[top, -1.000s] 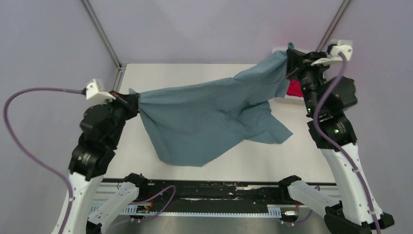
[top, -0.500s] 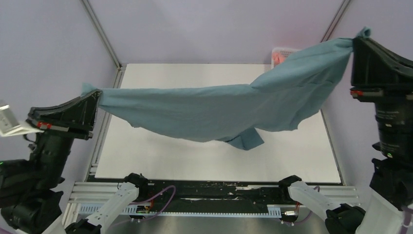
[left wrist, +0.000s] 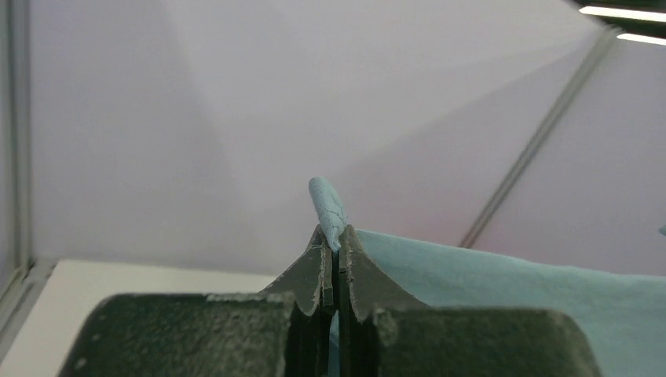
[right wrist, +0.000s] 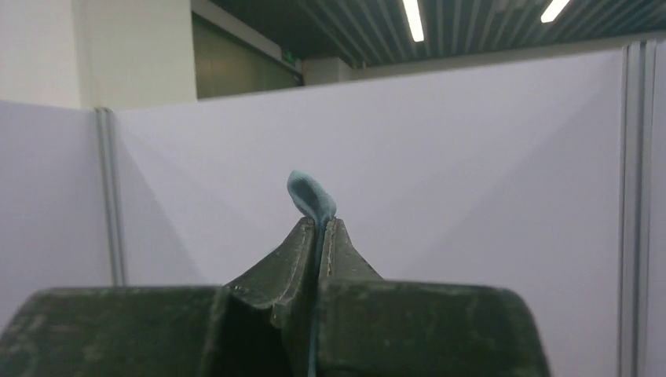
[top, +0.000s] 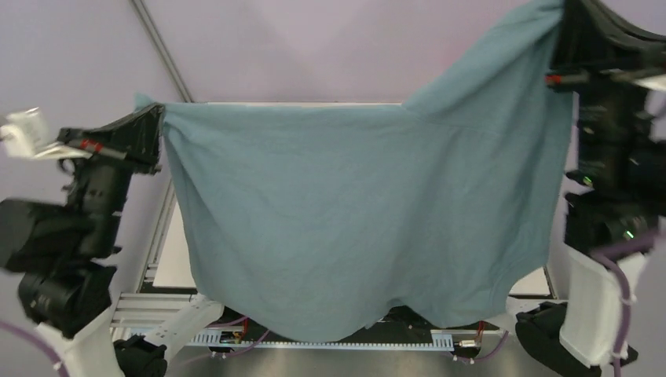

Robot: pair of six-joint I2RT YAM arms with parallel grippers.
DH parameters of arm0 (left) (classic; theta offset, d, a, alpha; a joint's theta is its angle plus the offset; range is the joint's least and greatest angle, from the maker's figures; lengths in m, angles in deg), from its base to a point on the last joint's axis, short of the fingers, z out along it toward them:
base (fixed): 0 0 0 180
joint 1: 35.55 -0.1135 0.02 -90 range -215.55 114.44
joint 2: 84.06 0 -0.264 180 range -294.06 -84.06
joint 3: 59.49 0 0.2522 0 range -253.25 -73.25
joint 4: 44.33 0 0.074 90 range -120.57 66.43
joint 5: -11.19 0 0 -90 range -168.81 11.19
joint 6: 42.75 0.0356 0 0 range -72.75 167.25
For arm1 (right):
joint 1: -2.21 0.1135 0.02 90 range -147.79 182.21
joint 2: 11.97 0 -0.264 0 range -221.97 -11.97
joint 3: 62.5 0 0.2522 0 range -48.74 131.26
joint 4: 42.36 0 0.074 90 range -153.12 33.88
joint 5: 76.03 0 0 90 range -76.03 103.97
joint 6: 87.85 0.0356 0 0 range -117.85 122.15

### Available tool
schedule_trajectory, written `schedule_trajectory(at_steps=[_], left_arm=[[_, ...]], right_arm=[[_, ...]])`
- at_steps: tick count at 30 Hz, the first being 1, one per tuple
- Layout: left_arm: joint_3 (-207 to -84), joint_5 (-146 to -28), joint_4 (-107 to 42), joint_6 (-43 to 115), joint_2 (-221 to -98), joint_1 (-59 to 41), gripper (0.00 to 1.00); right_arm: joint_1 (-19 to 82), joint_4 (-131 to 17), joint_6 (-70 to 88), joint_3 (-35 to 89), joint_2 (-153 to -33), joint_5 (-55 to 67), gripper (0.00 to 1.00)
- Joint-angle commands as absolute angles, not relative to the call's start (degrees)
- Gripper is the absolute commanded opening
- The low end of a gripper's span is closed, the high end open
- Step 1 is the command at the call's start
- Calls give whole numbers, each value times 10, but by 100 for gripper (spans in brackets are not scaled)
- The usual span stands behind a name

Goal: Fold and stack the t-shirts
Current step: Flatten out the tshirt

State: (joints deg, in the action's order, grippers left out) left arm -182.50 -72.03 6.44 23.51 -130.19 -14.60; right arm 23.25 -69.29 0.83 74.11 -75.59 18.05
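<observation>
The dusty teal-blue t-shirt (top: 361, 220) hangs spread wide in the air above the table, held at two upper corners. My left gripper (top: 157, 118) is shut on its left corner; a tuft of cloth (left wrist: 327, 210) sticks out between the shut jaws of my left gripper (left wrist: 334, 236). My right gripper (top: 561, 31) is shut on the right corner, held higher; a tuft (right wrist: 310, 196) pokes out of my right gripper (right wrist: 320, 226). The red and peach-pink t-shirts are hidden behind the hanging cloth.
The white table (top: 169, 263) shows only as a strip at the left and a corner at the lower right (top: 530, 284). Pale partition walls (top: 314, 47) with metal posts (top: 161, 51) enclose the back. The basket is hidden.
Both arms have risen and drawn toward the camera. The teal shirt has gone from a sagging band over the table to a wide hanging sheet that covers the table and basket.
</observation>
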Motion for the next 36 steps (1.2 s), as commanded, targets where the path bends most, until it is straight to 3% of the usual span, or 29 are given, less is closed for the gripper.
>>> schedule_trajectory(at_steps=[1,5,9,12,14,15,16,18,19,20,21,27,33,36], left_arm=[[-1721,-523,28,289,-1378,-145,0],[-1621,-396,-38,314,-1465,-157,5],[-1536,-437,-89,279,-1585,-210,13],[-1504,-477,-143,271,-1693,-238,36],[-1534,-512,-124,252,-1791,-257,39],[-1590,-518,-101,244,-1857,-266,43],[-1626,-520,-37,228,-1890,-269,69],[-1713,-504,30,225,-1963,-273,96],[-1747,-500,49,226,-1991,-273,99],[-1758,-499,55,229,-1998,-273,99],[-1769,-501,64,228,-2003,-273,100],[-1705,-564,67,186,-1932,-273,100],[-1582,-684,99,121,-1840,-273,100],[-1454,-769,57,93,-1787,-272,100]], right_arm=[[232,-628,-57,661,-859,249,0],[228,-569,-78,583,-925,267,0],[216,-466,-71,478,-1000,282,0],[206,-416,-63,434,-1091,296,0],[205,-406,-58,438,-1173,318,0],[205,-420,-52,459,-1216,331,6],[204,-448,-47,493,-1263,340,20],[204,-507,-39,575,-1335,356,62],[204,-525,-37,599,-1366,364,75],[205,-541,-35,616,-1379,371,96],[205,-554,-34,625,-1384,375,99],[206,-597,10,543,-1285,349,100],[206,-686,152,327,-1109,243,100],[206,-690,213,200,-1041,176,100]])
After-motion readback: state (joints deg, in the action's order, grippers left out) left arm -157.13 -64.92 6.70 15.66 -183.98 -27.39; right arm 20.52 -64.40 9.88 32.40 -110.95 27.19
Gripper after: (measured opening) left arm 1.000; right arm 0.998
